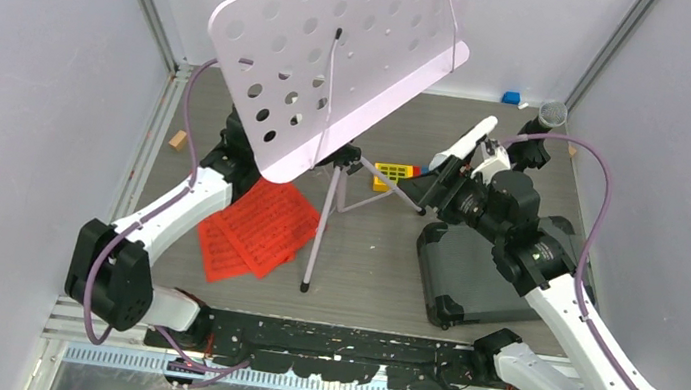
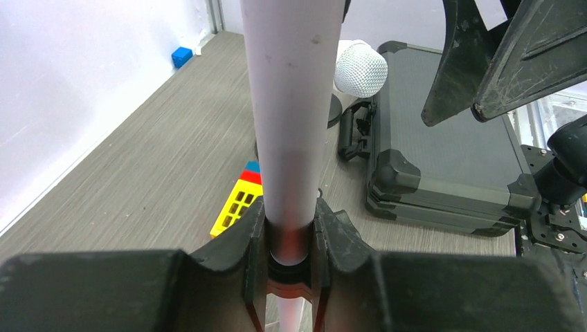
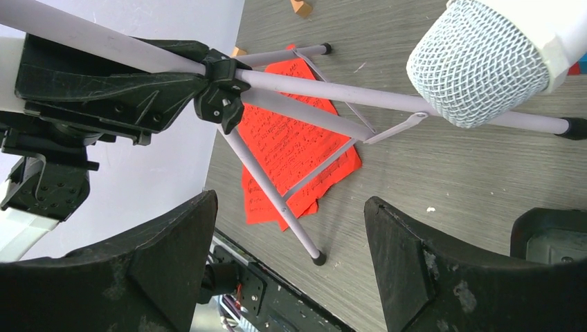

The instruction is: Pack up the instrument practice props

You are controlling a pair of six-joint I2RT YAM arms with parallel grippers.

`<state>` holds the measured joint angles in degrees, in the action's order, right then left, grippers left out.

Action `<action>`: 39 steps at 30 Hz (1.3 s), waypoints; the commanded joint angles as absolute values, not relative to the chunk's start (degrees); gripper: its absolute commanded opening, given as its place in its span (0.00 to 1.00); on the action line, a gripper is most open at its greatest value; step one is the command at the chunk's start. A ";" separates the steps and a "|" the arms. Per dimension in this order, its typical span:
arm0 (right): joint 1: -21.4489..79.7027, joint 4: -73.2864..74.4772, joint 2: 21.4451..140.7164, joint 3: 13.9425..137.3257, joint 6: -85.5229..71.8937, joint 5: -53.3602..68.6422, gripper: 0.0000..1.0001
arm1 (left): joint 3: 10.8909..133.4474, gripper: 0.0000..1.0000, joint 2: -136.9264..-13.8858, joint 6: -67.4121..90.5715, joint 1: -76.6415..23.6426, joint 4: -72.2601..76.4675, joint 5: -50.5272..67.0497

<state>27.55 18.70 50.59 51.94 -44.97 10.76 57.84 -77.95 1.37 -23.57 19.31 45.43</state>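
The pale lilac perforated music desk (image 1: 341,43) stands tilted on its tripod legs (image 1: 317,242). My left gripper (image 2: 289,242) is shut on the stand's pole (image 2: 291,104); in the top view the desk hides it. The red sheet-music pages (image 1: 256,229) lie on the floor under the stand and also show in the right wrist view (image 3: 291,152). My right gripper (image 3: 287,256) is open and empty, beside the white microphone (image 1: 464,142), whose mesh head (image 3: 477,62) is above the jaws. The black grey-headed microphone (image 1: 545,120) is at the back right. The mic holders are mostly hidden behind my right arm.
The dark hard case (image 1: 472,272) lies closed under my right arm and shows in the left wrist view (image 2: 450,152). A yellow block (image 1: 393,173) lies by the tripod. A blue block (image 1: 511,98) sits at the back wall, an orange block (image 1: 177,140) at the left.
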 commanded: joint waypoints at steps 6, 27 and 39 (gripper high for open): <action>28.20 14.64 51.22 51.26 -46.22 9.78 0.83 | 57.58 0.00 -75.93 -1.46 -23.05 11.47 42.64; 40.64 -17.53 65.89 46.47 -60.00 -10.82 0.58 | 56.12 0.00 -74.31 -1.09 -23.64 10.33 40.27; 41.33 -26.90 73.05 45.57 -70.26 -7.13 0.56 | 55.88 0.00 -74.07 -1.67 -23.97 10.28 40.17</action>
